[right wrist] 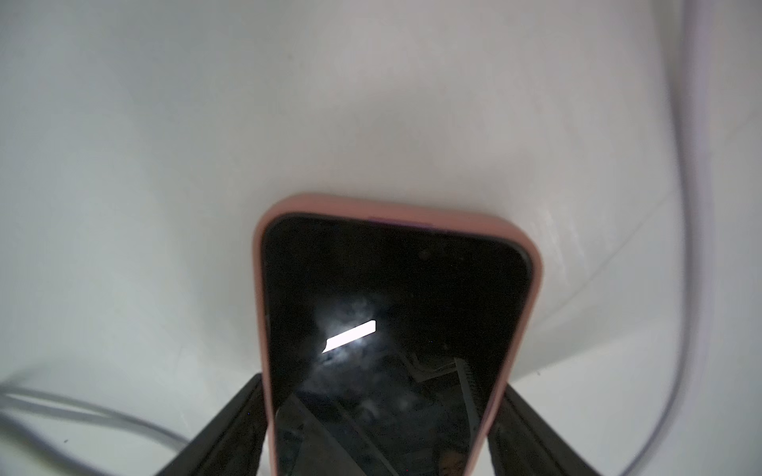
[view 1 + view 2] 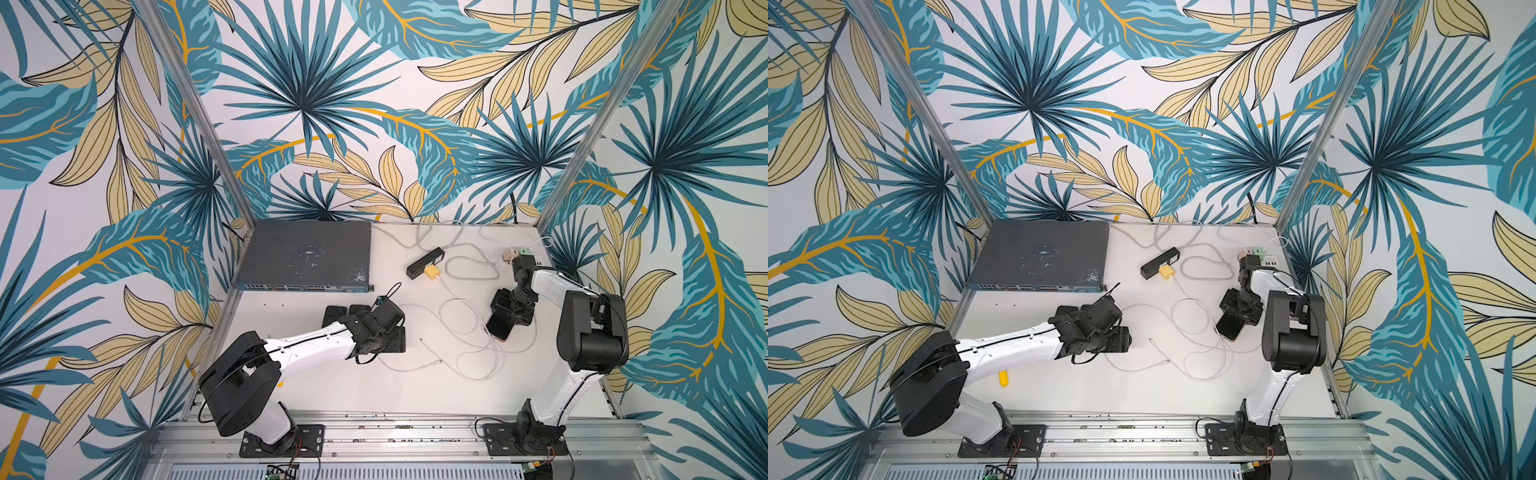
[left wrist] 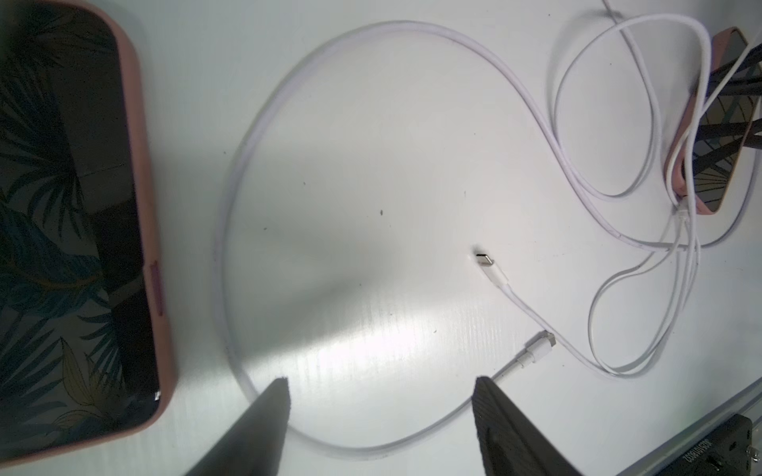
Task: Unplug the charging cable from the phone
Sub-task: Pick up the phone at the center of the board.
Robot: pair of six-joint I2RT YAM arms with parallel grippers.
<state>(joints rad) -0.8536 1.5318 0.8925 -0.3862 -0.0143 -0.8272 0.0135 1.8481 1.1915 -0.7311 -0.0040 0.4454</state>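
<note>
Right fingers (image 1: pixel 231 420) clamp the phone (image 1: pixel 391 288) on desk (image 1: pixel 165 123), charging cable (image 3: pixel 681 214) plugged in. Left fingers (image 3: pixel 255 424) apart, empty. I could grab the wrong loose cable (image 3: pixel 495 280); tangled loops (image 3: pixel 614 194) may drag phone.

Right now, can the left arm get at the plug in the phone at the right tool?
Probably yes: the left tool stands open, and only bare table and loose cable loops lie between it and the plug, though the loops crowd it.

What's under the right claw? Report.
A pink-cased phone, screen up, gripped by the right claw. In both top views the claw hides much of it; beneath it nothing shows.
</note>
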